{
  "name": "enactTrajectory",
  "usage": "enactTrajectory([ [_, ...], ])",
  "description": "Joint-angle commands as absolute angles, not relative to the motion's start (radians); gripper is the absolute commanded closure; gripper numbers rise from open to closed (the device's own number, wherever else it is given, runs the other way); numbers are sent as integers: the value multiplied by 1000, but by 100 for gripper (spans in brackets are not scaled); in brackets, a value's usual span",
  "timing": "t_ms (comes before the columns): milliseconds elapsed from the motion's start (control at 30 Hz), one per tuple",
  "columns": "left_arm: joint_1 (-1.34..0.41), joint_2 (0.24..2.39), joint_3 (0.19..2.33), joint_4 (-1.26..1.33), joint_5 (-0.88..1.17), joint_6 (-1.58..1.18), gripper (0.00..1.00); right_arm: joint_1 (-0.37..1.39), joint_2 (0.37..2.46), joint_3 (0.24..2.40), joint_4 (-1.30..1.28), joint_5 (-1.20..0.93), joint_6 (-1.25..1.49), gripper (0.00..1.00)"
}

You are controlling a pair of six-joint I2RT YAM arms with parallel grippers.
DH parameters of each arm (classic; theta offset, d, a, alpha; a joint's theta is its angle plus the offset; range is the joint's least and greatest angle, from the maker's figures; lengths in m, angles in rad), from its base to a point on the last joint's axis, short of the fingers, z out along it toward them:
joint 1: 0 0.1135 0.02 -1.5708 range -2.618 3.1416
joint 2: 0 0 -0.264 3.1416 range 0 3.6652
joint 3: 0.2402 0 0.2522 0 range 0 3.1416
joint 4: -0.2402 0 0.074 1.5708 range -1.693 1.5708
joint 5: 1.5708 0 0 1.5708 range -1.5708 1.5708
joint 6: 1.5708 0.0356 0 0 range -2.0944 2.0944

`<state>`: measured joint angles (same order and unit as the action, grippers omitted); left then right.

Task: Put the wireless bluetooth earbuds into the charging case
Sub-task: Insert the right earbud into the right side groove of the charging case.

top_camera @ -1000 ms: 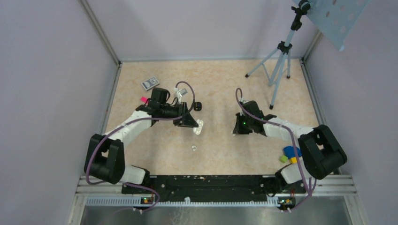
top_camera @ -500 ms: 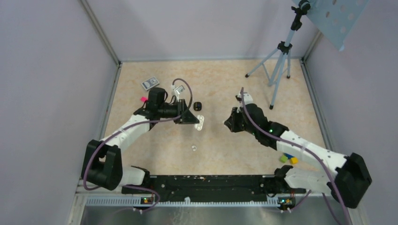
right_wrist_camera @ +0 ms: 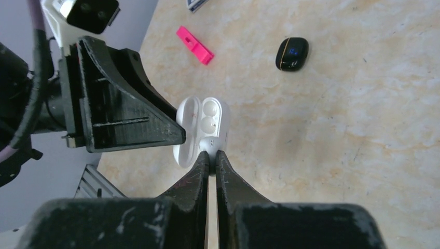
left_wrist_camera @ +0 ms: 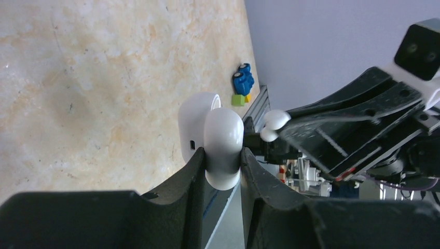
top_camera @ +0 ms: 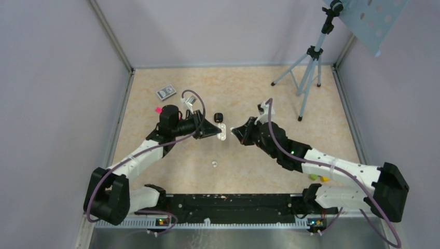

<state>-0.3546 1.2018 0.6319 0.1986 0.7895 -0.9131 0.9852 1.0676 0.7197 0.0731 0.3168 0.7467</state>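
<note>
Charging case [left_wrist_camera: 223, 134] clenched in left jaws, base hidden | earbud [right_wrist_camera: 208, 143] pinched by right jaws, half-hidden

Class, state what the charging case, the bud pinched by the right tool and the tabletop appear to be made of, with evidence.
Charging case: probably hard plastic, glossy white; smooth rounded shell catching soft highlights. Earbud: seemingly the same glossy white plastic, smooth and rounded. Tabletop: beige marbled pattern, matte; perhaps stone-look laminate, but the look leaves it open.
</note>
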Motion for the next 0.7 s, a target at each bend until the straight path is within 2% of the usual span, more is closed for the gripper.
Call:
enactTrajectory([
  [0, -357, 1167, 629, 290, 752, -970, 100, 1024, 1139, 787, 145, 338, 786, 100],
  [667, -357, 1153, 640, 277, 755, -972, 100, 1065, 1236, 834, 164, 360, 772, 100],
])
